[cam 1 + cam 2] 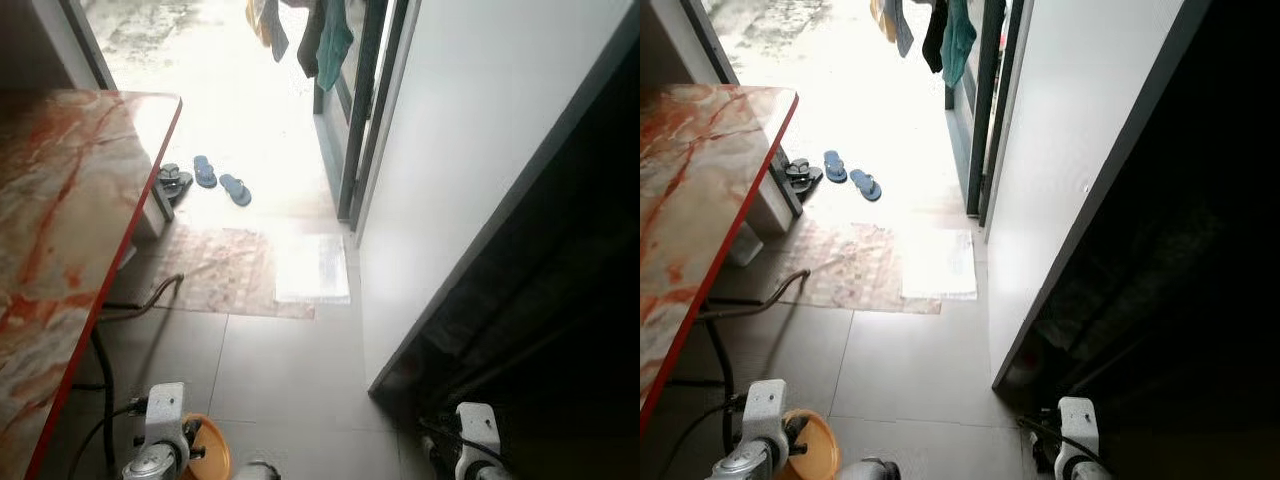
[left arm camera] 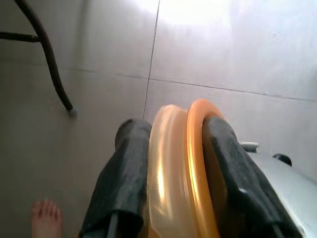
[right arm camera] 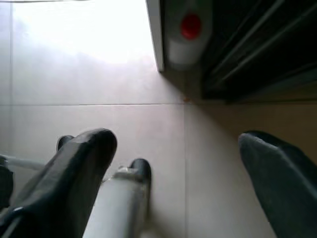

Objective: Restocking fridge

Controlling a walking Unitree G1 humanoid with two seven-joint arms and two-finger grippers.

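Underfoot you have grey floor tiles (image 1: 290, 380), a marble-patterned table (image 1: 60, 230) at 9 o'clock, blue flip-flops (image 1: 222, 180) at 12, and a white wall panel at 2. Your left gripper (image 2: 173, 163) clamps an orange-lidded container (image 2: 183, 173) edge-on, possibly plastic. Your right gripper (image 3: 173, 163) hangs spread, empty, near the panel's foot.

Grey tiled floor (image 1: 290, 380) is carrying a patterned mat (image 1: 225, 270), a white cloth (image 1: 313, 268), blue sandals (image 1: 222, 181) and dark sandals (image 1: 172, 180).
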